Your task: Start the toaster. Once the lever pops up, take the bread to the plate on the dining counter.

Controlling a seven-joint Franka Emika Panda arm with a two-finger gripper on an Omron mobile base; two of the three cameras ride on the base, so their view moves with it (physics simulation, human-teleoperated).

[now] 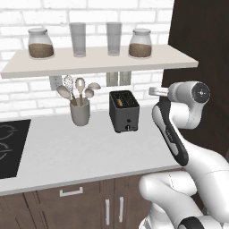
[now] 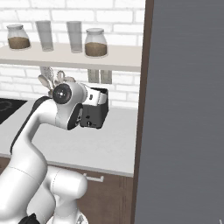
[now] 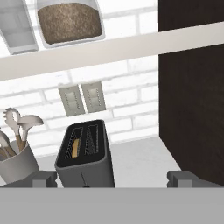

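Note:
The dark grey toaster [image 1: 124, 112] stands on the light counter below the shelf, its small knob low on the front. In the hand view the toaster [image 3: 85, 159] sits low and left of centre, and a golden-brown bread [image 3: 75, 148] edge shows inside its left slot. My gripper [image 3: 111, 179] is open, with its fingertips [image 3: 43, 178] wide apart and nothing between them. It hovers above and to the right of the toaster, hand [image 1: 153, 91] pointing toward it. My arm covers part of the toaster [image 2: 95, 116] in the right base view. The plate and the dining counter are out of view.
A grey utensil cup [image 1: 80, 112] with spoons stands left of the toaster. The shelf [image 1: 98, 60] with jars and glasses hangs just above. A tall dark cabinet [image 1: 201, 44] walls off the right side. A black cooktop [image 1: 11, 141] lies far left.

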